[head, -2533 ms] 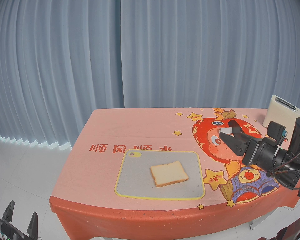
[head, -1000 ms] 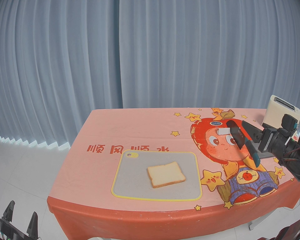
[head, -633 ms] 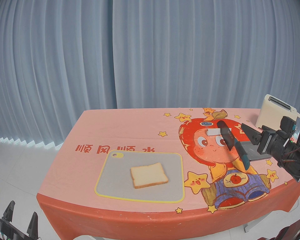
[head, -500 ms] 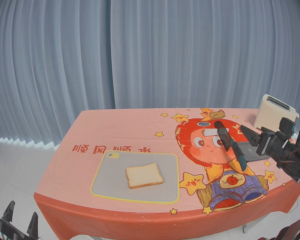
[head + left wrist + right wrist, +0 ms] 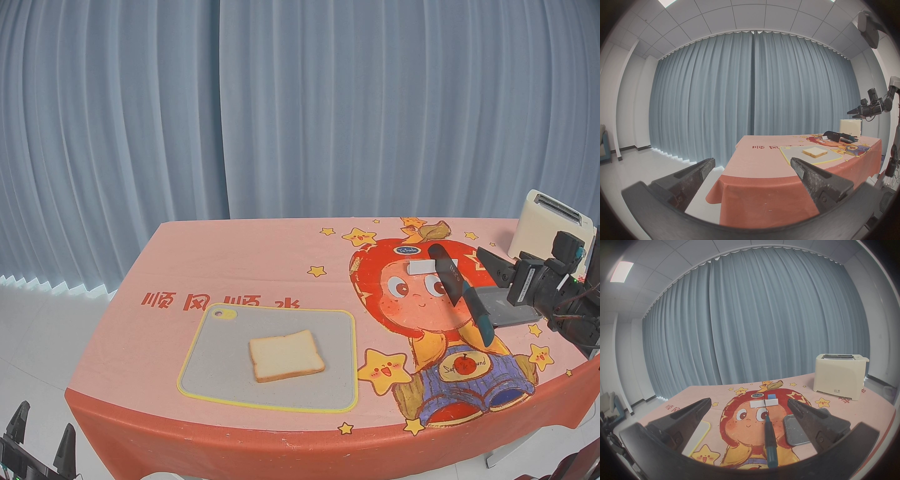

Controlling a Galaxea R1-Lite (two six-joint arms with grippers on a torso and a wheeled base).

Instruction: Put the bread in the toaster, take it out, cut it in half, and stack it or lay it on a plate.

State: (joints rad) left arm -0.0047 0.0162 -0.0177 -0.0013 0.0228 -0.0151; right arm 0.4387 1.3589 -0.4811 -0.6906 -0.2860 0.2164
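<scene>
Hanging released well above the surface [image 5: 250, 262] in the head view, the right jaws face the knife [image 5: 461, 292], which lies ahead of and below them, beside the plate [image 5: 509, 311]. The bread [image 5: 286, 355] rests on the board [image 5: 209, 369], well off to the left of them.

In the left wrist view, the left jaws gape empty, low and short of the surface, with the bread far ahead.

In the right wrist view, the teal handle [image 5: 771, 440] lines up between the open jaws, ahead of them, with the blade on edge and its tip at a white rest [image 5: 764, 402]. The toaster [image 5: 840, 375] stands off to one side.

Judging by this aim, the knife looks the target. Descend, close squarely mid-handle, keep the wrist level, and lift straight so the blade clears its rest.
</scene>
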